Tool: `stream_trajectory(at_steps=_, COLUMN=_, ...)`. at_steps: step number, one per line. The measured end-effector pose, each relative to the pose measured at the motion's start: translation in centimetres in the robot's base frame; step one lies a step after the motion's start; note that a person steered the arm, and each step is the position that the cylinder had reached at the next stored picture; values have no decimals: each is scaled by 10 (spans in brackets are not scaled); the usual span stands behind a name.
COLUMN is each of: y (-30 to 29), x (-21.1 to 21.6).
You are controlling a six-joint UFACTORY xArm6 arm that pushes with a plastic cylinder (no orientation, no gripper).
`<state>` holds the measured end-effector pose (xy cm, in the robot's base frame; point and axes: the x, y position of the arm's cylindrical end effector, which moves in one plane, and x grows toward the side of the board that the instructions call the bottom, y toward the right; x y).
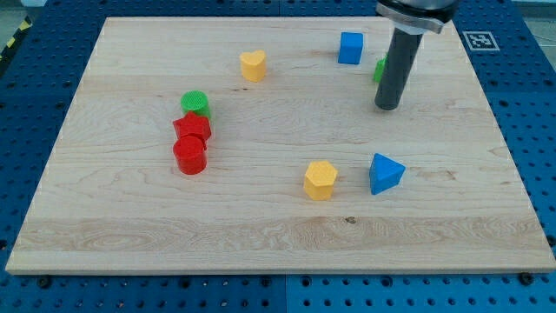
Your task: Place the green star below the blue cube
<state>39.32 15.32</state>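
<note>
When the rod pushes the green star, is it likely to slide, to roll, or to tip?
Probably it slides: the wooden board looks smooth and flat. The green star is mostly hidden behind my tip, so its shape is unclear; pushed off-centre, it may turn.

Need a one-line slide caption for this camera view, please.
My tip rests beside the mostly hidden green star, right of the blue cube on the wooden board.

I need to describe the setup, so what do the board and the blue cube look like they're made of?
The board looks like pale, unvarnished wood: visible grain lines and a small dark knot. The blue cube looks like matte plastic: flat, uniform colour with no shine, though I can't be certain.
</note>
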Motion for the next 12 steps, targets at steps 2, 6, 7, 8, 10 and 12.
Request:
stream_trajectory(at_steps=2, y=40, x=0)
stream_trajectory(at_steps=6, y=77, x=-62)
stream_trajectory(at_steps=7, y=28, x=-62)
stream_trajectory(at_steps=8, y=8, x=-60)
stream_trajectory(at_steps=10, y=-1, x=-53)
stream_trajectory(at_steps=12, y=-9, x=-48)
